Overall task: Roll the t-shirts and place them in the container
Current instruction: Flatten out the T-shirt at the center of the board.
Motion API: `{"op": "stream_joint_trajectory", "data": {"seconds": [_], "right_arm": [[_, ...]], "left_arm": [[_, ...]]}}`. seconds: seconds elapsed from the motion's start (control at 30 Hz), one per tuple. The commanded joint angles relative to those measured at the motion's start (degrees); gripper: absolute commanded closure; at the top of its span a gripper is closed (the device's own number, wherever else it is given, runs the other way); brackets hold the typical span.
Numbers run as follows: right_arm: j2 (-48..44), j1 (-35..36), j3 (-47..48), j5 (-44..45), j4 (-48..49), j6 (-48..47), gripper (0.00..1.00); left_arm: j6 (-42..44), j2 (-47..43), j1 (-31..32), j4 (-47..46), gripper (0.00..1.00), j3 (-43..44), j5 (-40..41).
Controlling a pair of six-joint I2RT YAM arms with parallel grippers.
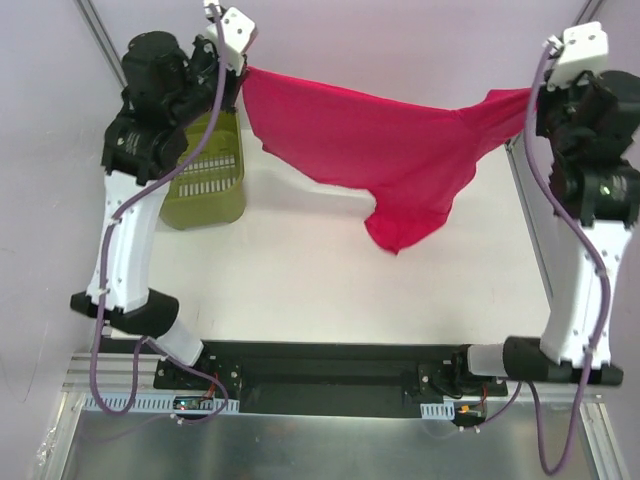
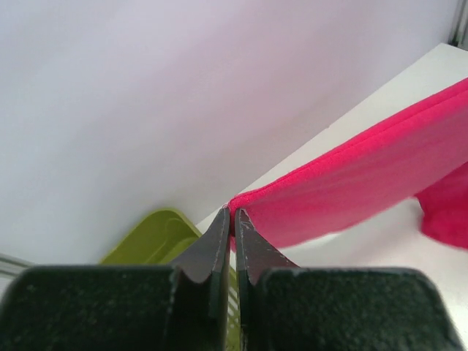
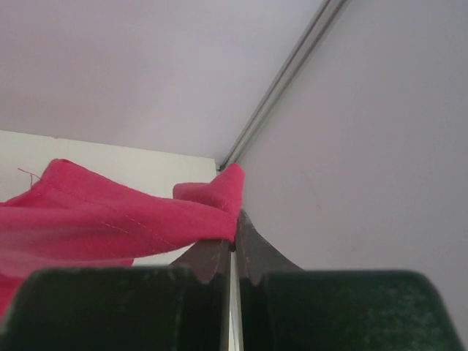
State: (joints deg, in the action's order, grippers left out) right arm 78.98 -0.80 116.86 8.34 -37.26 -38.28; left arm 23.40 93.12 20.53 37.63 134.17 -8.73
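Observation:
The magenta-red t-shirt hangs stretched in the air between my two grippers, above the white table, sagging to a low point at the middle right. My left gripper is shut on the shirt's left edge at the far left, above the green basket. In the left wrist view the shirt runs out to the right from the shut left gripper. My right gripper is shut on the shirt's right edge at the far right. In the right wrist view the shirt bunches at the shut right gripper.
A green plastic basket stands on the white table at the left, under my left arm; its rim shows in the left wrist view. A metal frame rail runs along the table's right edge. A pale wall stands close beside the right gripper.

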Motion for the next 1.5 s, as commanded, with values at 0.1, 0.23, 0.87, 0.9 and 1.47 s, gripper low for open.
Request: {"op": "stream_joint_trajectory", "data": {"seconds": [0.1,0.23,0.87,0.9,1.47], "right_arm": [[-16.9,3.4,1.6,3.9,-15.5,-2.4,0.99],[-23.5,3.8,4.4,3.5,-23.0,-1.3,0.99],[-28.0,-4.7,-15.1,-13.5,-11.2,2.1,0.99],[-27.9,-4.7,-18.7,-13.8,-9.4,1.4,0.99],[29.9,-2.2,-25.1,-0.9,14.4,6.2,0.99]], "left_arm": [[0.2,-18.1,-0.4,2.2,1.0,-10.1,0.2],[0.7,-26.0,-3.0,3.2,1.0,-15.5,-1.0],[-5.2,-15.0,-9.9,4.2,1.0,-11.3,-21.9],[-4.3,-13.9,-9.6,4.3,1.0,-13.6,-22.2],[2.2,49.8,-5.5,4.7,1.0,5.8,0.5]]}}
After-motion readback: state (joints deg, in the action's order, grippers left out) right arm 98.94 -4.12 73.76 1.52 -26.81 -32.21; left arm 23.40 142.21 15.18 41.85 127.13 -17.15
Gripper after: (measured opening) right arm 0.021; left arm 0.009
